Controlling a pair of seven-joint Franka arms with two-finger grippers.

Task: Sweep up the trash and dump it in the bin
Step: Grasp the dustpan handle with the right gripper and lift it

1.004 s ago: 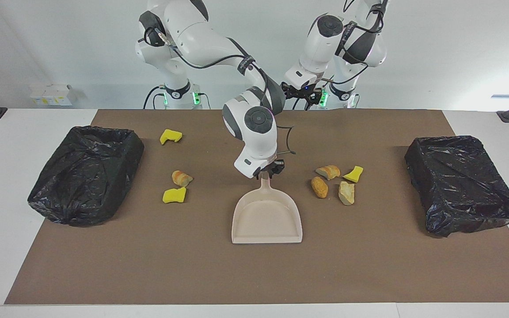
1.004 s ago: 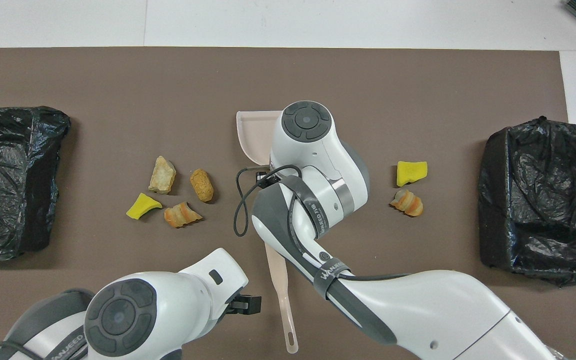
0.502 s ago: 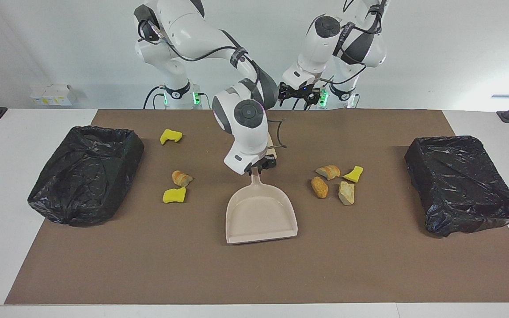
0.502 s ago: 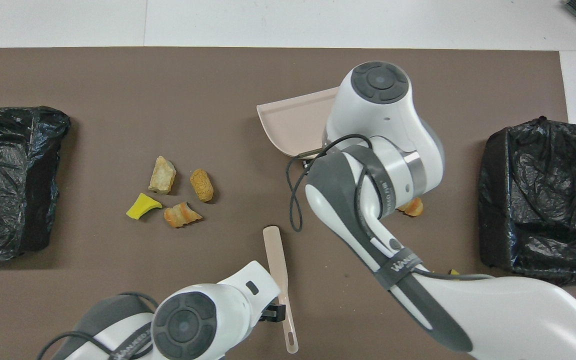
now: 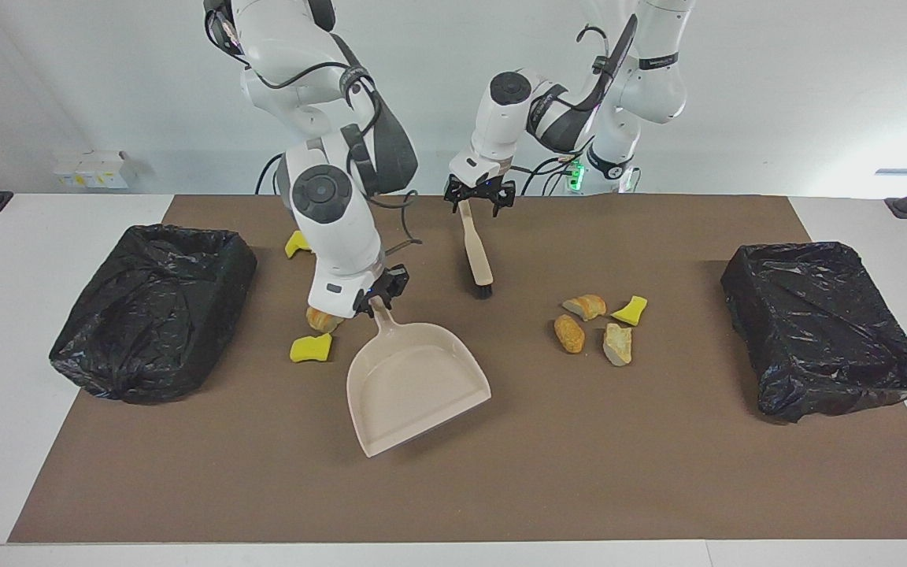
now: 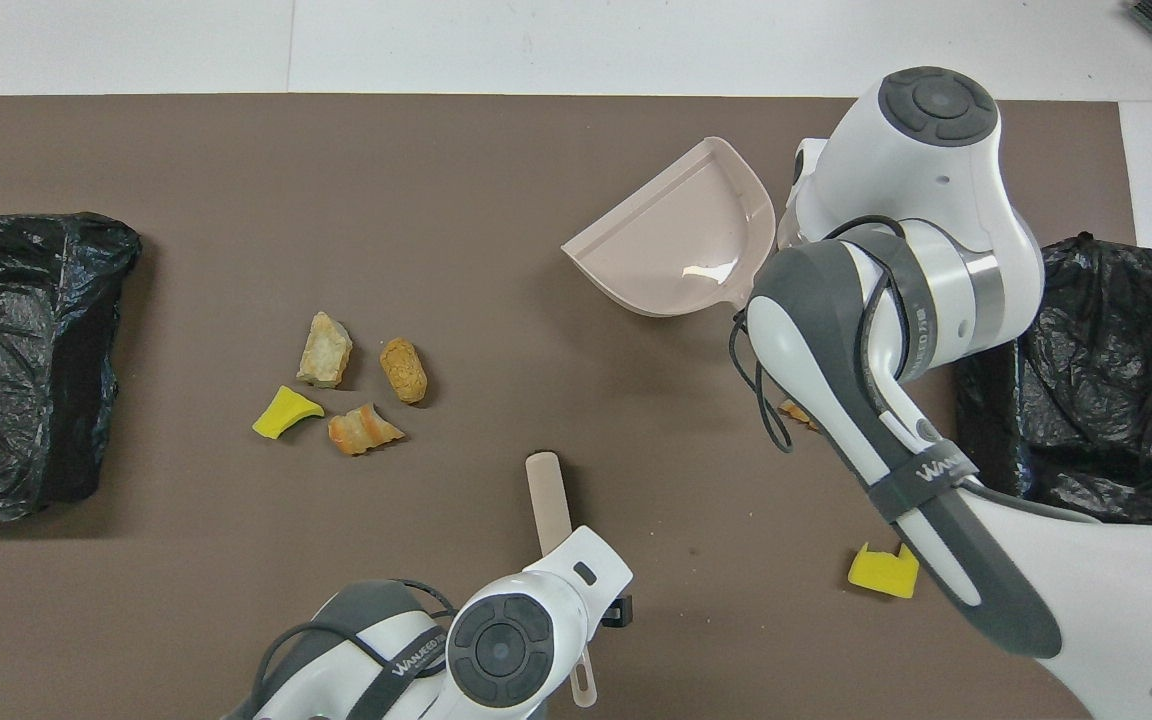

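Facing view first: we see the right gripper (image 5: 379,293) clenched on the handle of the beige dustpan (image 5: 414,386), which sits tilted over the brown mat (image 5: 501,488), its open mouth turned away from the robots and toward the left arm's end. Just beside that gripper, toward the right arm's end, lie a golden-brown bread chunk (image 5: 320,320), partly hidden by the arm, and a small yellow sponge piece (image 5: 311,347). Another yellow sponge piece (image 5: 294,245) lies nearer to the robots, half covered by the right arm.

We find the left gripper (image 5: 479,194) over the brush (image 5: 477,256), above the end of its handle; its fingers are spread wide apart, and we cannot tell whether they touch the handle. The brush lies on the mat with its dark bristles pointing away from the robots.

Toward the left arm's end we count a cluster of four pieces: three bread chunks (image 5: 584,306) (image 5: 569,333) (image 5: 617,344) and one yellow sponge wedge (image 5: 630,310), close together but apart from the dustpan.

One bin lined with a black bag (image 5: 153,311) stands at the right arm's end of the table, the other black-lined bin (image 5: 825,327) at the left arm's end.
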